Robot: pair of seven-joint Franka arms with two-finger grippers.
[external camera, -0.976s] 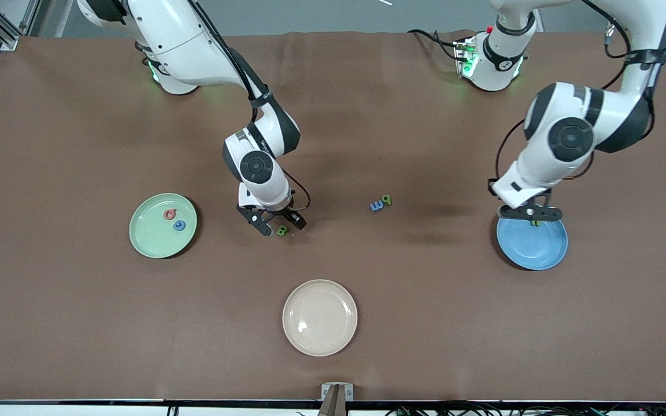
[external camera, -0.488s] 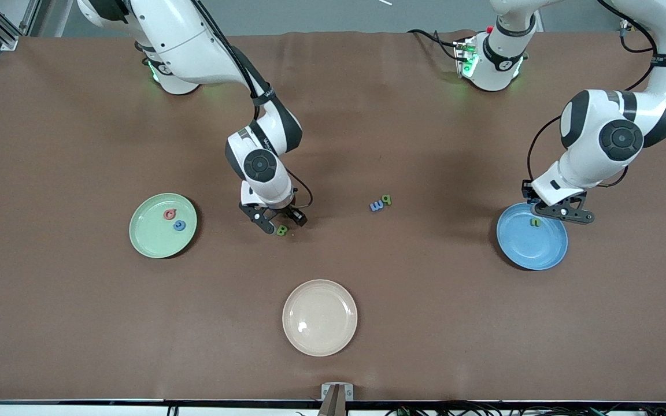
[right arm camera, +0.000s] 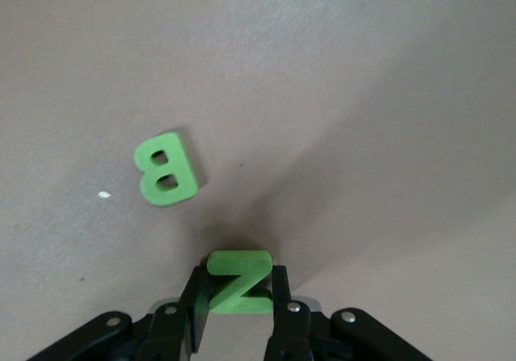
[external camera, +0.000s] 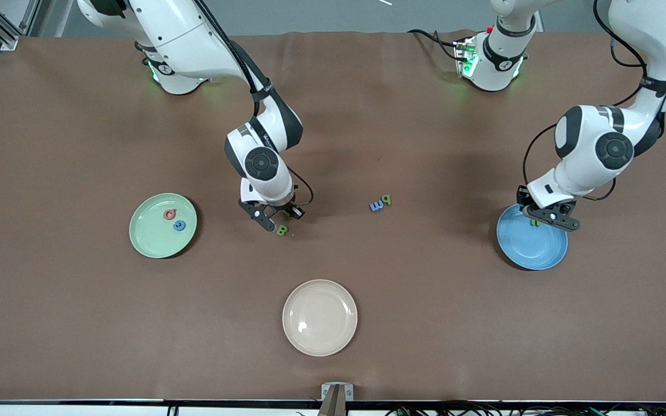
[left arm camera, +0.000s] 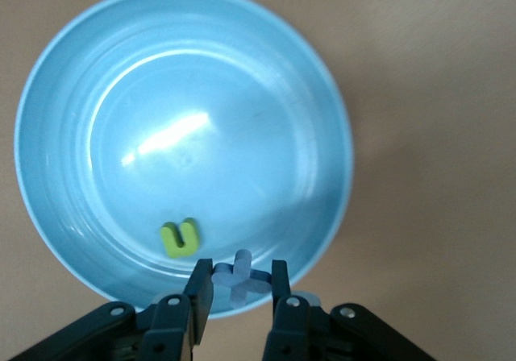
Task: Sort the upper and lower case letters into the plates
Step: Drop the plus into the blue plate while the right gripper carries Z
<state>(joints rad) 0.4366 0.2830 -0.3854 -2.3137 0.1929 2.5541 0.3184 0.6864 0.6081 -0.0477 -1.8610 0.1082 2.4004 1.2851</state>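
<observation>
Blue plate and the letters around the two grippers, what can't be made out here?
- Front view: the green u in the blue plate is hidden under the left gripper.
- Left wrist view: the pale blue letter in that gripper's fingers is partly covered, unreadable.
- Front view: the green Z held by the right gripper is too small to read.

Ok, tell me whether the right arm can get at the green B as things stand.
Probably not yet: the right pincer is shut on the green Z. The green B lies uncovered on the table just beside it.
</observation>
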